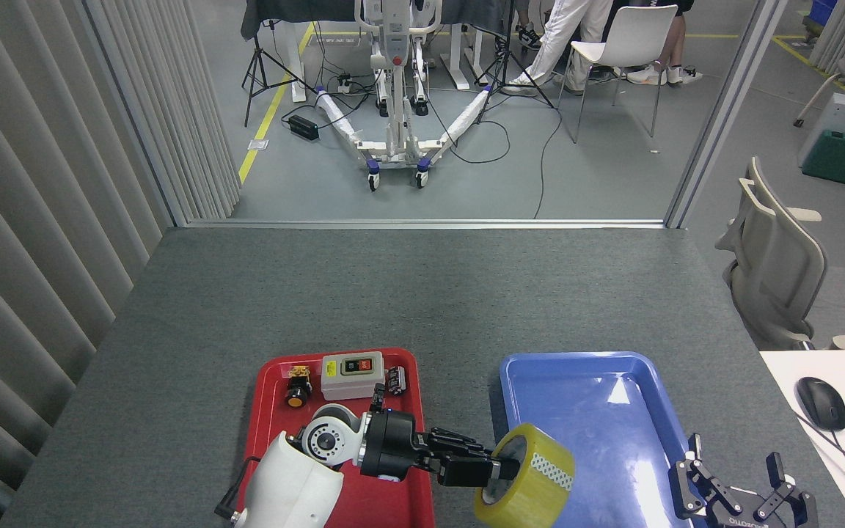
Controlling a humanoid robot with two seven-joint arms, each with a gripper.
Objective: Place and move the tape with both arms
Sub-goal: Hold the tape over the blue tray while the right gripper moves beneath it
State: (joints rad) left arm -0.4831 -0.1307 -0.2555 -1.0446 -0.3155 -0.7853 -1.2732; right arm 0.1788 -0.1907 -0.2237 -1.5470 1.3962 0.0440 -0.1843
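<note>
Tape roll [527,477] on its side, clamped on my left gripper [492,469]: fingers reach into the core from the left. Roll sits over the blue tray's [584,367] near-left edge. Right gripper [741,499] at the tray's near-right corner, fingers spread, holding nothing, well apart from the roll. Red tray [268,389] beside, toward the desk's [422,293] near edge; switch box [351,375] and yellow pushbutton [295,394] along its far rim.
</note>
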